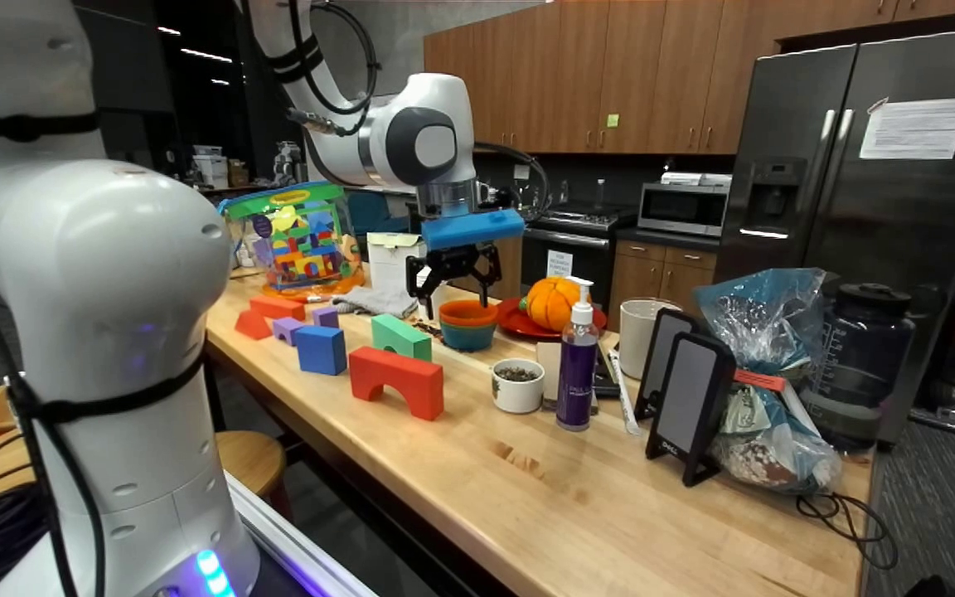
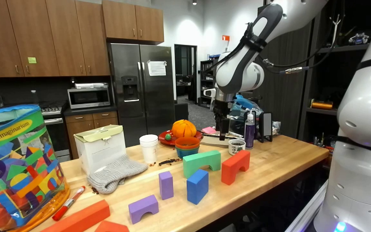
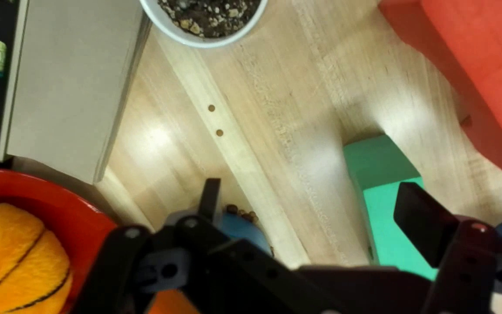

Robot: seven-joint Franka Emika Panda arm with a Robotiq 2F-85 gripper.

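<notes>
My gripper [image 3: 309, 192] stands open above the table with nothing between its fingers. In the wrist view one finger [image 3: 209, 198] overlaps the blue bowl [image 3: 244, 233], while the opposite finger [image 3: 425, 222] overlaps the green arch block [image 3: 390, 226]. In an exterior view the gripper [image 1: 457, 305] hangs just over or behind the stacked orange and teal bowls [image 1: 469, 338]; whether it touches them I cannot tell. A white pot of soil [image 3: 203, 41] and a red arch block [image 3: 486, 78] lie close by. The orange pumpkin [image 3: 20, 257] rests on a red plate [image 3: 89, 226].
Along the table stand a blue block [image 2: 197, 187], purple blocks [image 2: 166, 185], a purple pump bottle [image 1: 577, 373], black speakers [image 1: 689, 406] and a water bottle [image 1: 859, 365]. A grey cloth [image 2: 118, 172], white cups [image 2: 149, 149], white box [image 2: 101, 146] and bag of blocks [image 2: 18, 167] also stand there.
</notes>
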